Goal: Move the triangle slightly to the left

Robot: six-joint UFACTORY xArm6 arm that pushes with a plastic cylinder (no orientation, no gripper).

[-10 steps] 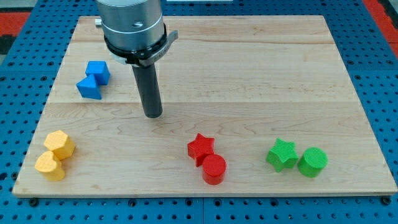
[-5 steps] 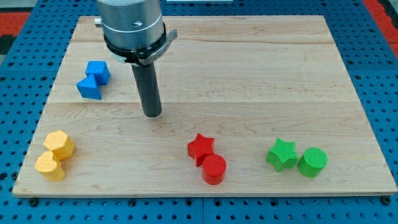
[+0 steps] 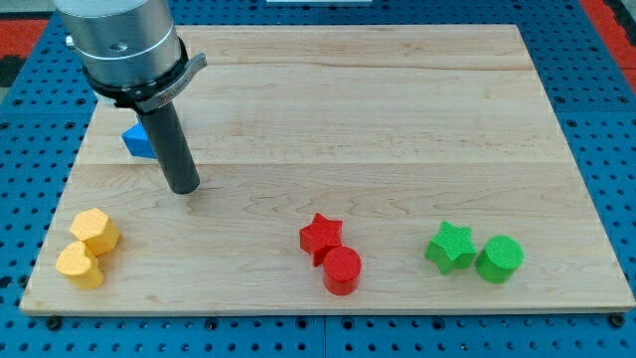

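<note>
Two yellow blocks, two red, two green; my tip beside blue triangle, gripperless.

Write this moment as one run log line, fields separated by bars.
tip: right-below blue triangle | contact: none seen | blue cube: hidden | push: not begun

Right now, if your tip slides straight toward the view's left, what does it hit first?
Probably nothing. My tip sits below and right of the blue triangle, and above the yellow blocks. That line looks free to the board's edge, though depth is unclear.
</note>
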